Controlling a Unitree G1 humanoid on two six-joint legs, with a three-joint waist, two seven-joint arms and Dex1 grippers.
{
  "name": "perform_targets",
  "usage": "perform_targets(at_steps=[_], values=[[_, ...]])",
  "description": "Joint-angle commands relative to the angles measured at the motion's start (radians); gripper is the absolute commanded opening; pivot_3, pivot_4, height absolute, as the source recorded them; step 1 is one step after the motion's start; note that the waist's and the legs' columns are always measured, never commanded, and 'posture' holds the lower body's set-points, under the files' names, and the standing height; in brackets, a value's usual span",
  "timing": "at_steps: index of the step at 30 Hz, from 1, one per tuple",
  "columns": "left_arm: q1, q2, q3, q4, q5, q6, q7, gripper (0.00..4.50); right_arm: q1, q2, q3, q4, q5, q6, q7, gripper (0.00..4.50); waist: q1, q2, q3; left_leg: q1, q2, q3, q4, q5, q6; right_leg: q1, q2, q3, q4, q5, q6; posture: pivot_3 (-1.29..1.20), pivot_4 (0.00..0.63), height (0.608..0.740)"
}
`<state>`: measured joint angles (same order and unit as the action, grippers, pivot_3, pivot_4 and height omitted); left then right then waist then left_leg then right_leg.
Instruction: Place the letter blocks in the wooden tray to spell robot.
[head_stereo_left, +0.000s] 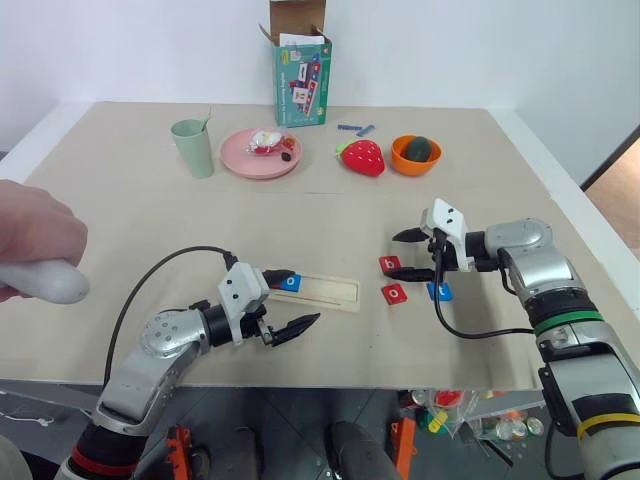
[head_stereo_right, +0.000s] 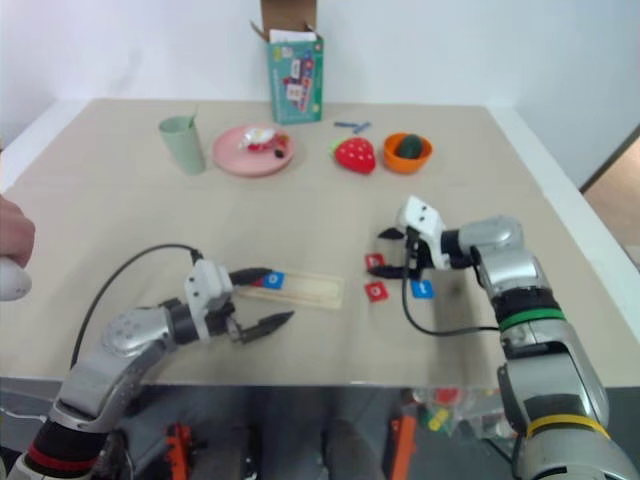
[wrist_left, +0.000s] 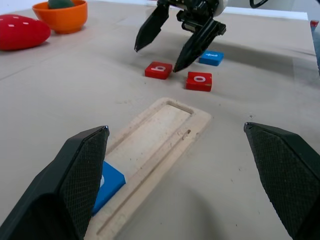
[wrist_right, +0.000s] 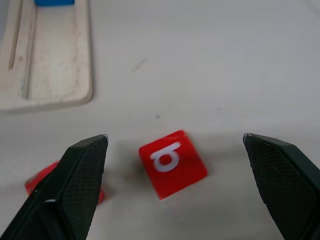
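at the lower centre of the left eye view the left gripper (head_stereo_left: 290, 317) hovers with its fingers spread apart and nothing between them, just in front of the wooden tray (head_stereo_left: 325, 291). the tray lies flat at mid-frame; a blue letter block (head_stereo_left: 290, 282) sits in the recess at its left end, beside a red tile partly hidden by the gripper body. right of the tray, three loose blocks rest on the table (head_stereo_left: 130, 200): a red "o" block (head_stereo_left: 395, 293), a red "b" block (head_stereo_left: 390, 265) and a blue block (head_stereo_left: 440, 291). the right gripper (head_stereo_left: 408, 252) is positioned over the "b" block, fingers wide apart, gripping nothing. toward the upper part of the frame stand a green cup (head_stereo_left: 192, 147), a pink plate (head_stereo_left: 260, 153), a toy strawberry (head_stereo_left: 363, 157), an orange bowl (head_stereo_left: 416, 154) and a box (head_stereo_left: 301, 68). a person's hand (head_stereo_left: 35, 255) enters at the left edge.
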<state>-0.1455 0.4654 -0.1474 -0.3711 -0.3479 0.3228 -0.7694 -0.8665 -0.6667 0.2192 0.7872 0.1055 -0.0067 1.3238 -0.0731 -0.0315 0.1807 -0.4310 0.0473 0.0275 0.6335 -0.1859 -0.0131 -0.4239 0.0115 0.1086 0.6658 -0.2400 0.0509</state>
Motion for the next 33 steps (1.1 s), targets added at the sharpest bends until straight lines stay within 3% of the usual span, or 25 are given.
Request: perform_targets(at_steps=[1,15,18,24,27,29,33], values=[[0.003,0.011,0.023,-0.039,0.002,-0.014,0.009,4.50,-0.054,0.005,-0.015,0.066,-0.025,-0.071,0.029,4.47,0.000,0.000,0.000,0.000,0.000,0.000,0.000,0.000,0.000,0.000,0.000,0.000,0.000,0.000,0.000,0.00,0.150,0.740],[0.011,0.027,0.023,-0.057,-0.006,0.009,0.025,4.50,-0.124,0.042,-0.026,0.289,-0.109,-0.196,0.004,4.47,-0.001,0.000,0.000,0.001,0.000,0.000,0.001,0.000,0.000,0.002,0.000,0.000,0.000,0.003,-0.003,0.00,0.150,0.740],[0.012,0.027,0.022,-0.061,-0.008,0.015,0.028,4.50,-0.126,0.045,-0.029,0.308,-0.124,-0.207,0.001,3.69,-0.001,0.000,0.000,0.001,0.000,0.000,0.001,0.000,0.000,0.002,0.000,0.000,0.000,0.004,-0.004,0.00,0.150,0.740],[0.016,0.028,0.024,-0.065,-0.013,0.029,0.031,4.50,-0.129,0.050,-0.035,0.312,-0.130,-0.216,0.016,1.67,-0.001,0.000,0.000,0.002,0.000,0.000,0.002,0.001,-0.001,0.003,0.000,0.000,0.000,0.004,-0.003,0.00,0.150,0.740],[0.015,0.026,0.022,-0.062,-0.011,0.033,0.033,4.50,-0.128,0.057,-0.039,0.308,-0.128,-0.214,0.022,1.67,-0.002,0.000,0.000,0.003,0.000,0.000,0.003,0.002,-0.002,0.004,0.000,0.000,0.000,0.003,-0.002,0.00,0.150,0.740],[0.012,0.024,0.020,-0.060,-0.010,0.034,0.033,4.50,-0.127,0.060,-0.039,0.308,-0.130,-0.218,0.023,1.32,-0.002,0.000,0.000,0.004,0.000,0.000,0.003,0.002,-0.002,0.004,0.000,0.000,0.000,0.003,-0.003,0.00,0.150,0.740],[0.010,0.022,0.018,-0.058,-0.008,0.033,0.036,4.50,-0.127,0.064,-0.051,0.303,-0.121,-0.219,0.014,1.23,-0.002,0.000,0.000,0.004,0.000,0.000,0.003,0.002,-0.002,0.005,0.000,0.001,0.000,0.004,-0.002,0.00,0.150,0.740]])
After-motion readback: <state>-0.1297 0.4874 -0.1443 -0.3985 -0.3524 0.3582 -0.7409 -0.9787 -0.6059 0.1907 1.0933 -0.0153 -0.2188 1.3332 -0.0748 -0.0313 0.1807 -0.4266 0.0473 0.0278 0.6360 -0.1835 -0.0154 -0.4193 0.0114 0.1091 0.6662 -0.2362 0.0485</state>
